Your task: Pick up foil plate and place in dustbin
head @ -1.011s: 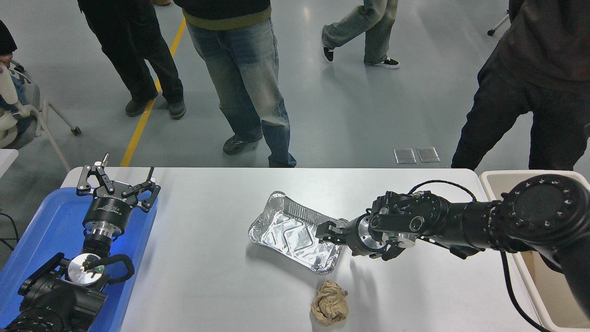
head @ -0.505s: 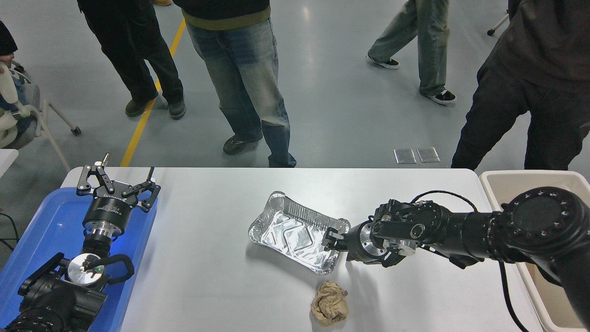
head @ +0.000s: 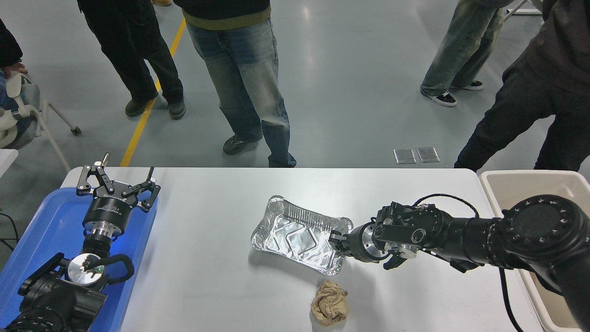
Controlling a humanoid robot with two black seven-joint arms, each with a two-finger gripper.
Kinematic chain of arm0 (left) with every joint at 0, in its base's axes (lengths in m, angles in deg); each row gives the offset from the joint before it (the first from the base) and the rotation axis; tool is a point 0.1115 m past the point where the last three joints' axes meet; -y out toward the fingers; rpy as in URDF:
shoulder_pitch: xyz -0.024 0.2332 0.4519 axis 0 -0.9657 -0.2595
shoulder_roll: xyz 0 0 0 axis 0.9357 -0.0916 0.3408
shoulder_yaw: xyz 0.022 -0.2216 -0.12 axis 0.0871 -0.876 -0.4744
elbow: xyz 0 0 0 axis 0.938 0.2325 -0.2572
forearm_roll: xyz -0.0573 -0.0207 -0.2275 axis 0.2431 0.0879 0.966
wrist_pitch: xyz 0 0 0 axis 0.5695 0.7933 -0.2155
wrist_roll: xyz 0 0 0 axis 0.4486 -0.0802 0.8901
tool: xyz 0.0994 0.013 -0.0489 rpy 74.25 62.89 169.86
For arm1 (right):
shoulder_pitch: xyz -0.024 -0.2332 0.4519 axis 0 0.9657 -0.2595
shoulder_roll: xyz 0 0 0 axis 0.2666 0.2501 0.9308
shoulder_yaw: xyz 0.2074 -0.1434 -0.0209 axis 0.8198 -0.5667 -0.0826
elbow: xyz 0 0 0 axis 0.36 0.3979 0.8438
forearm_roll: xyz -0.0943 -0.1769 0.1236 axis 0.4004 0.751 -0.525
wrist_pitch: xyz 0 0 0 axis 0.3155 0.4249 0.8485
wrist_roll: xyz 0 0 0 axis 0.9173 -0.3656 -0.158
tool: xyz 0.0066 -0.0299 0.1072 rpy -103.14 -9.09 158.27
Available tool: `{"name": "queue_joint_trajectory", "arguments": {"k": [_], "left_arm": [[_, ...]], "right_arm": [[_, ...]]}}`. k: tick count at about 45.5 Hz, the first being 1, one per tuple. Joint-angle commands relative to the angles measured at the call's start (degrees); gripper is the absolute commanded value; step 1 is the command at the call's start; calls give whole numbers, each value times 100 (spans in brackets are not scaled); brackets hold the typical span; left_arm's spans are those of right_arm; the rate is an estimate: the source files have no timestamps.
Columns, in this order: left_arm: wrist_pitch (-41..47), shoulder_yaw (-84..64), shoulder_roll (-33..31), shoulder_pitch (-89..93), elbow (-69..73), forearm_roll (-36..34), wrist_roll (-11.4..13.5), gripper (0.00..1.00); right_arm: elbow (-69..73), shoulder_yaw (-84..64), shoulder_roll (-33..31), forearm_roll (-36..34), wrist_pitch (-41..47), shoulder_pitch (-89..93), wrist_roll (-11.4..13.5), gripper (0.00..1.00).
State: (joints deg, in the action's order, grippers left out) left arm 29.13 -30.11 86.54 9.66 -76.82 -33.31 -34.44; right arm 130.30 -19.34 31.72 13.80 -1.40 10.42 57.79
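The foil plate (head: 297,233), a shiny silver rectangular tray, is at the middle of the white table, with a shadow under its near left side. My right gripper (head: 336,240) reaches in from the right and is shut on the plate's right rim. The beige dustbin (head: 521,189) stands off the table's right end, partly hidden behind my right arm. Over at the left, my left gripper (head: 118,180) is parked open with nothing between its fingers.
A crumpled brown paper ball (head: 329,303) lies just in front of the plate. A flat blue tray (head: 44,226) sits under the left arm at the table's left end. Several people stand on the floor beyond the far edge.
My right gripper came down onto the plate's right rim and closed there. The plate shifted slightly right with it. A person walked right across the background.
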Motion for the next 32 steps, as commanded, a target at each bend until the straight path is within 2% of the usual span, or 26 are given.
{"name": "queue_joint_trajectory", "arguments": {"k": [1,7,15,23,32], "left_arm": [[0,0,-2,0,0,0,5,99],[0,0,7,0,0,0,-4,99],[0,0,7,0,0,0,-4,99],[0,0,7,-9,0,0,-4,99],[0,0,25,-9,-9,0,-4,99]], "right_arm": [[265,-135,0,-78,51,-504,8,0],[950,-582,0,-473,130,-1338,8,0],[2567,-1716,-1132,-790,384,-3219,8,0],[3815,-2639,-1907,-1159,1254,-5301,-18,0],[4450,-3431,-2048,-1414,2335,-7429,-44,0]]}}
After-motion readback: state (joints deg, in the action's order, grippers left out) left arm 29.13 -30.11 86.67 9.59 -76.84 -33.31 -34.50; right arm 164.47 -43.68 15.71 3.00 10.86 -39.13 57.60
